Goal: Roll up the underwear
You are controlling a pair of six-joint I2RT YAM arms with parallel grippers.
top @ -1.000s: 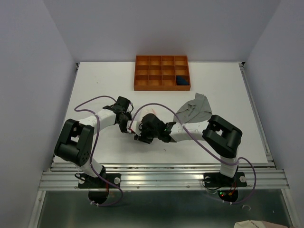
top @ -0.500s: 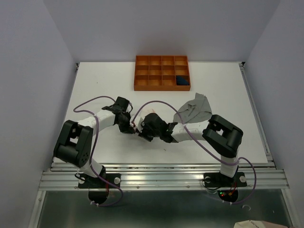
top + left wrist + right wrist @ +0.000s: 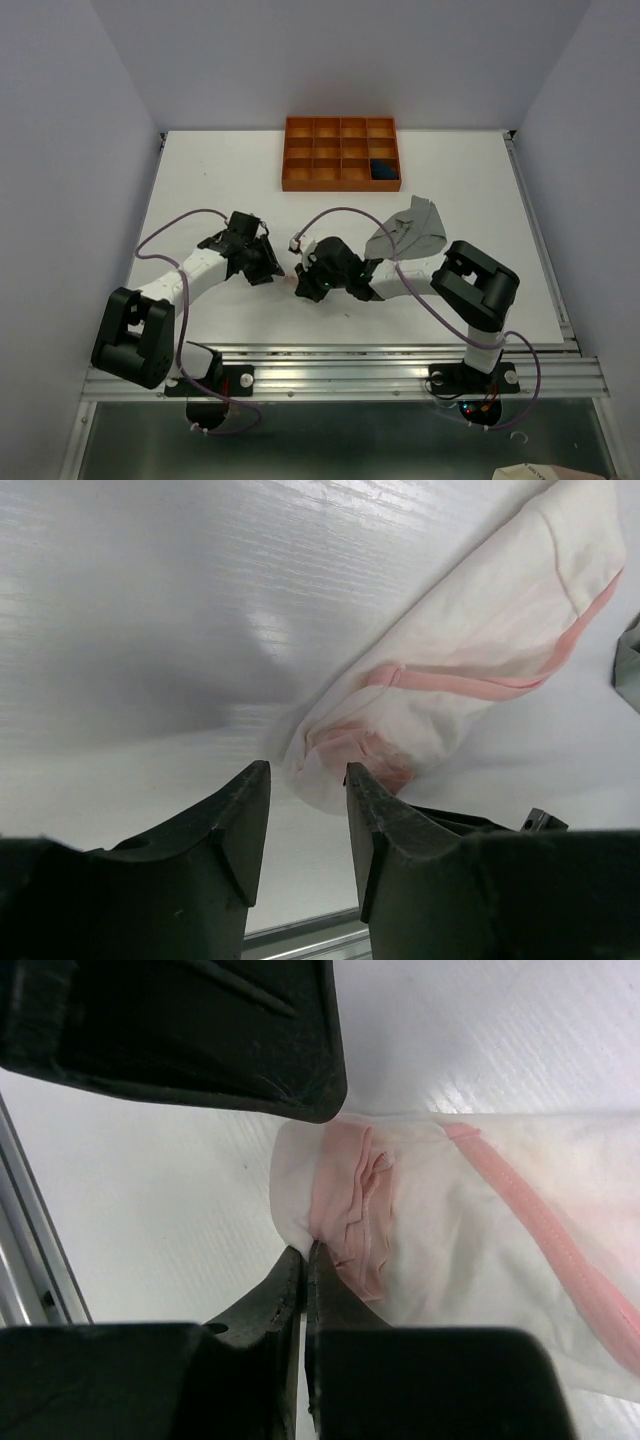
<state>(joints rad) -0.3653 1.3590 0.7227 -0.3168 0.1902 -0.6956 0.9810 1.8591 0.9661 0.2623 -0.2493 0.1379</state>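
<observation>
The thin pale pink-white underwear (image 3: 450, 670) lies on the white table as a long folded strip with pink trim. My right gripper (image 3: 305, 1252) is shut on the edge of one end of it (image 3: 430, 1220), low on the table. My left gripper (image 3: 308, 780) is open, its fingertips on either side of that same end and just short of it. In the top view both grippers, left (image 3: 268, 268) and right (image 3: 303, 285), meet at the table's middle and hide this garment. The grey underwear (image 3: 410, 228) lies crumpled to the right. The navy underwear (image 3: 383, 170) sits in the tray's right front compartment.
An orange compartment tray (image 3: 341, 185) stands at the back centre. The left gripper's black body (image 3: 200, 1030) hangs close above the cloth end in the right wrist view. Purple cables loop over both arms. A metal rail (image 3: 340, 350) runs along the near edge.
The left arm's elbow has swung down and left, and its gripper has drawn back slightly to the left. The right gripper has shifted a little to the right and back, still on the pale cloth.
</observation>
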